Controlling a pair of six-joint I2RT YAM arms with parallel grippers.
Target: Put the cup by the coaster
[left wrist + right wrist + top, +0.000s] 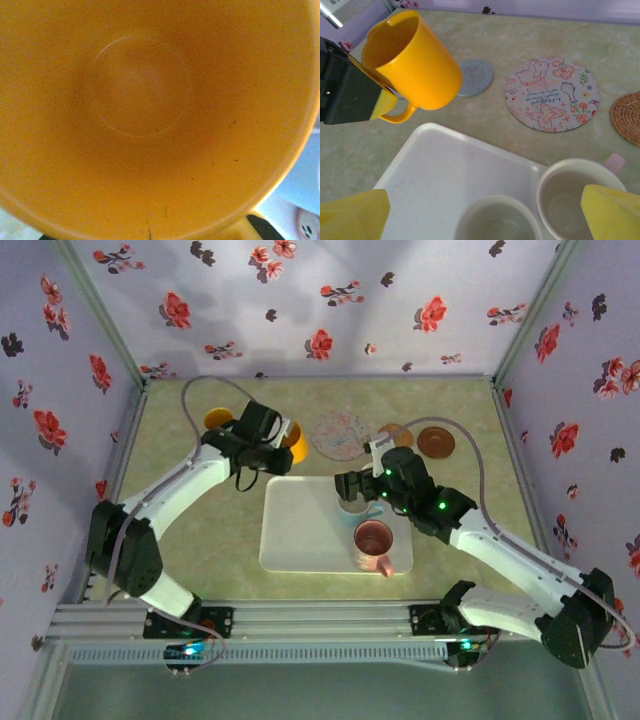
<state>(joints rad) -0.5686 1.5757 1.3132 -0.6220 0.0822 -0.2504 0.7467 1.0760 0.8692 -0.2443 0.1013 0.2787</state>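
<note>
You have the green tabletop [200,530] with a white tray [300,540] in the middle of it, close to the near edge.

Your left hand [384,106] is pressed together on the handle of the yellow cup [415,62]. It holds the cup tilted and clear of the tabletop, just beyond the far-left corner of the tray. The left wrist camera looks straight into the cup's mouth.

Your right hand [352,488] is spread wide. Its yellow fingers [355,215] stand apart over a pale cup [360,510] at the far-right part of the tray, and they pinch nothing. A pink cup [375,540] stands at the near-right corner of the tray.

Beyond the far edge of the tray lie the coasters. The flowered coaster [551,94] is in the middle, and the woven brown coaster [627,117] is to its right. The small grey-blue coaster [476,77] is to its left, partly behind the yellow cup.
</note>
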